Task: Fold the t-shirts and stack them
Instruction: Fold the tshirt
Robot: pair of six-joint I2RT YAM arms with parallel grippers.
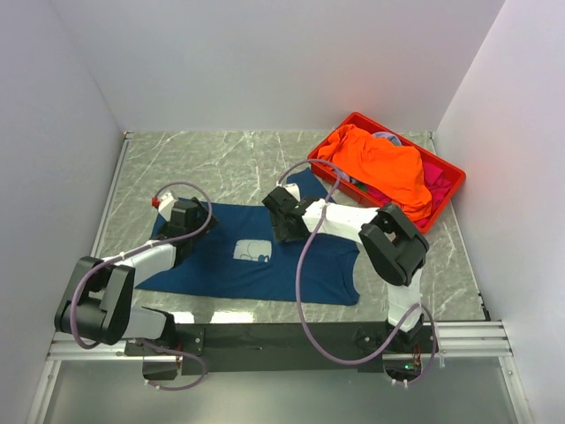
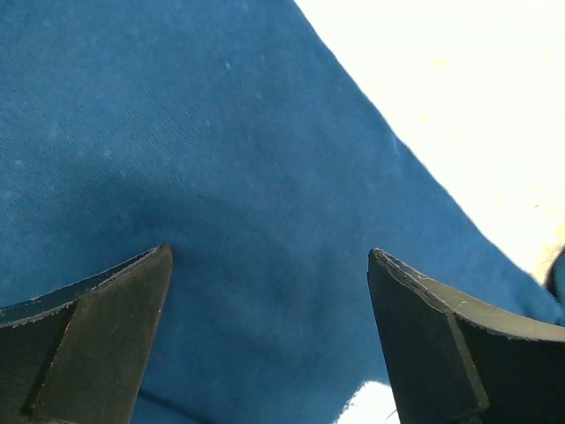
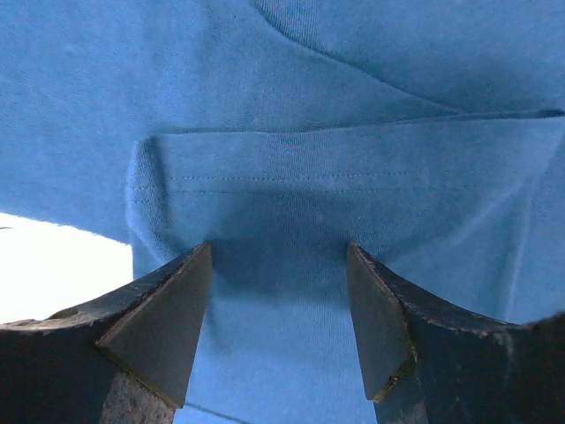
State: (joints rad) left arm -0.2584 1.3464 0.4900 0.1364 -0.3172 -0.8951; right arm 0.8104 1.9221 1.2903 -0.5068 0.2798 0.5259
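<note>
A dark navy-blue t-shirt lies spread flat on the table, its pale square print facing up. My left gripper is open low over the shirt's left side. In the left wrist view only blue cloth lies between its jaws. My right gripper is open at the shirt's far edge. In the right wrist view a stitched hem runs crosswise just beyond its jaws. An orange t-shirt and magenta-pink cloth sit in the crate.
A red plastic crate stands at the back right, heaped with shirts. White walls close in the left, back and right sides. Grey marble tabletop shows behind the navy shirt. A metal rail runs along the near edge.
</note>
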